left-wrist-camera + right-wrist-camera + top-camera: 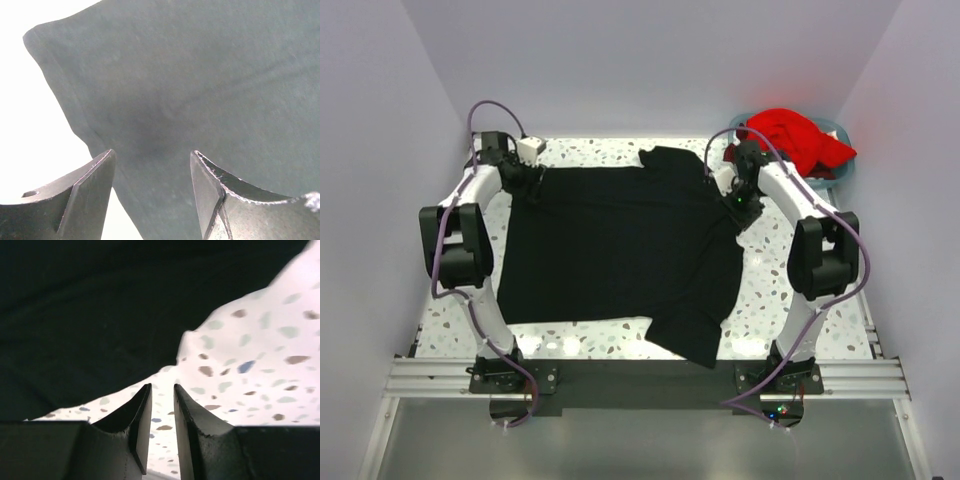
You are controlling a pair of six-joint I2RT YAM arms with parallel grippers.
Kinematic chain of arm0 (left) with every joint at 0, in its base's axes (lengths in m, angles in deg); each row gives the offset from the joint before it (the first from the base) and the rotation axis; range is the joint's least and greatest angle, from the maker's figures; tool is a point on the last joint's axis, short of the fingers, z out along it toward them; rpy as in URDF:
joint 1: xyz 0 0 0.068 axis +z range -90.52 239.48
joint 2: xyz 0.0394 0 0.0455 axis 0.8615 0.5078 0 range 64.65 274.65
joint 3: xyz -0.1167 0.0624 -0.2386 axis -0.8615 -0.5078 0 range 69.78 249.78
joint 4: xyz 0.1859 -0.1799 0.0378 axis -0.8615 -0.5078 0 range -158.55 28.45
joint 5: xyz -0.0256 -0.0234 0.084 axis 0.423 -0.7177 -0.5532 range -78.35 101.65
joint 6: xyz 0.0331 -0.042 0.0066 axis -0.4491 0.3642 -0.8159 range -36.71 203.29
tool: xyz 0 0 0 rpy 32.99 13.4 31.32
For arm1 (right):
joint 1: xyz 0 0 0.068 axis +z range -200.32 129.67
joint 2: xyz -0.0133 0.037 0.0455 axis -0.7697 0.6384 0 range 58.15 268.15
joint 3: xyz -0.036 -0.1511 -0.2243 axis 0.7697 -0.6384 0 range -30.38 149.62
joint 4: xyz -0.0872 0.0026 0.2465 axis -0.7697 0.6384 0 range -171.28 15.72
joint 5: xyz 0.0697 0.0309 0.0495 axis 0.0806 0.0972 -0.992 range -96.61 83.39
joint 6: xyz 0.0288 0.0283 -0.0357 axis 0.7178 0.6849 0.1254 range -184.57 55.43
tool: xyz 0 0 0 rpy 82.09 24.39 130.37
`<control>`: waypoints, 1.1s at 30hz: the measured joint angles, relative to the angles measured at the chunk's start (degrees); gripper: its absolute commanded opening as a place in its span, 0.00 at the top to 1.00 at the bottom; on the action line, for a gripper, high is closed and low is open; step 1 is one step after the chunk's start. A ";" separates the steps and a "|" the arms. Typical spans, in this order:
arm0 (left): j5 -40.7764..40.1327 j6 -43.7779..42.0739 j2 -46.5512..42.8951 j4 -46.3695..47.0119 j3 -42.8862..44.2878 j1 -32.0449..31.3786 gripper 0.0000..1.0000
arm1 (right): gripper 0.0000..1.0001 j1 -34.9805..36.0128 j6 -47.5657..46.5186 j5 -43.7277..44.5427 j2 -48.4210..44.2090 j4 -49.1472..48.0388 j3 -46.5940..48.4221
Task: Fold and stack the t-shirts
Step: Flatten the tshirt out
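The left end effector (152, 156) stands open, its jaws spread just above the black t-shirt (200, 90) beside a hemmed corner, with nothing between them. The right end effector (162, 387) has its jaws drawn nearly together and grips nothing. Bare bench (260, 365) shows through the thin gap, and the cloth's edge lies just beyond the tips toward 11 o'clock. In the top view the black shirt lies spread across the middle of the bench, the left tool at its 10 o'clock corner and the right at its 2 o'clock edge. A likely failure is an uneven pickup: the right jaws, so narrow and off the cloth, could close on nothing while the left takes its corner, dragging the shirt askew. The sleeve at 5 o'clock reaches the bench's near edge and could slip over if the shirt is pulled that way. The red t-shirt (795, 140) is heaped in the basket (832, 178) at 1 o'clock, close behind the right arm, whose cable might snag it. Open room is thin: narrow bare strips at 3, 9 and 12 o'clock, with walls close beyond.
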 measured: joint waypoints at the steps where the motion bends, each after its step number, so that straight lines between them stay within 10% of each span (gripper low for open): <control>1: 0.11 -0.04 -0.70 0.09 -0.87 0.02 0.34 | 0.73 0.28 -0.33 -0.11 0.00 0.48 -1.68; 33: -1.44 -4.44 -10.99 0.28 -24.11 4.79 0.34 | 0.61 15.08 -5.16 3.10 -2.40 1.92 -26.47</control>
